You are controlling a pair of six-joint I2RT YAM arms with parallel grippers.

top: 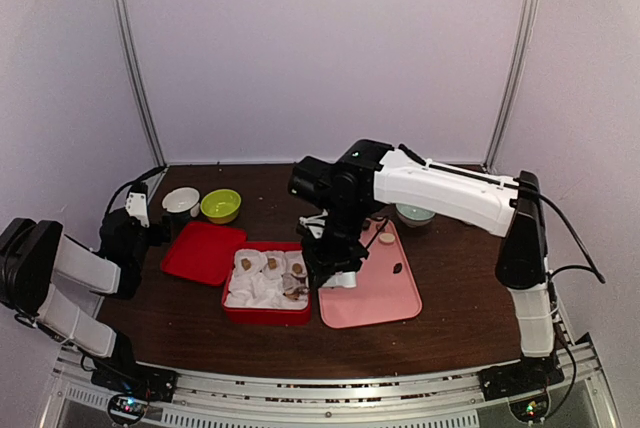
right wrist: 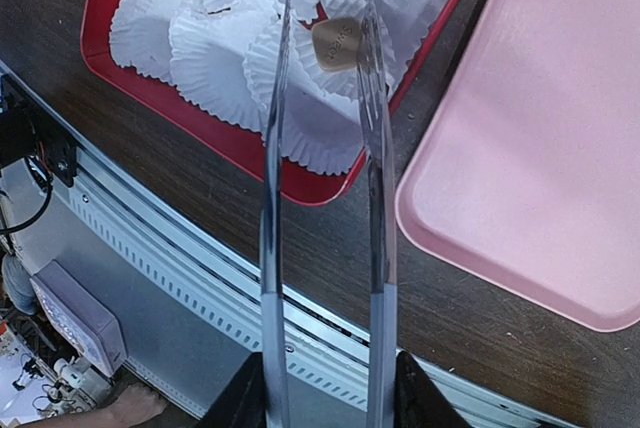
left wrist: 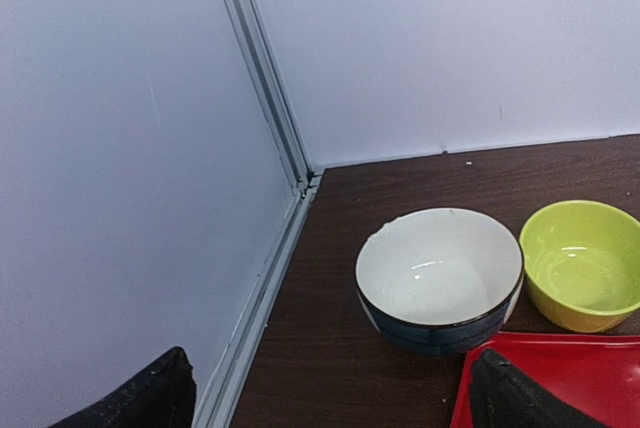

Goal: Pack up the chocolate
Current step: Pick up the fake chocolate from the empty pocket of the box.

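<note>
- A light brown chocolate piece (right wrist: 336,43) lay in a white paper cup (right wrist: 300,78) in the red box (right wrist: 130,98). It sat between the tips of the metal tongs (right wrist: 375,198), close against one blade and clear of the other.
- More chocolates (top: 245,264) sat in cups farther along the same box. A few loose ones (top: 398,269) lay on the pink tray (top: 385,303), just beside the box on its right.
- The right gripper (right wrist: 325,398) was clamped on the handle end of the tongs. The blades pointed down over the box's near right corner, their tips apart.
- The red box and the pink tray both rested on the dark wooden table (top: 450,328).
- A flat red lid (top: 203,251) lay left of the box, touching its corner.
- Behind the lid stood a white bowl (left wrist: 440,278) and a yellow-green bowl (left wrist: 585,263), side by side and both empty.
- The left gripper (left wrist: 330,373) hung low at the table's left side, facing the bowls. Its fingers (left wrist: 150,398) were spread wide and held nothing.
- A pale bowl (top: 414,214) stood behind the pink tray, partly hidden by the right arm.
</note>
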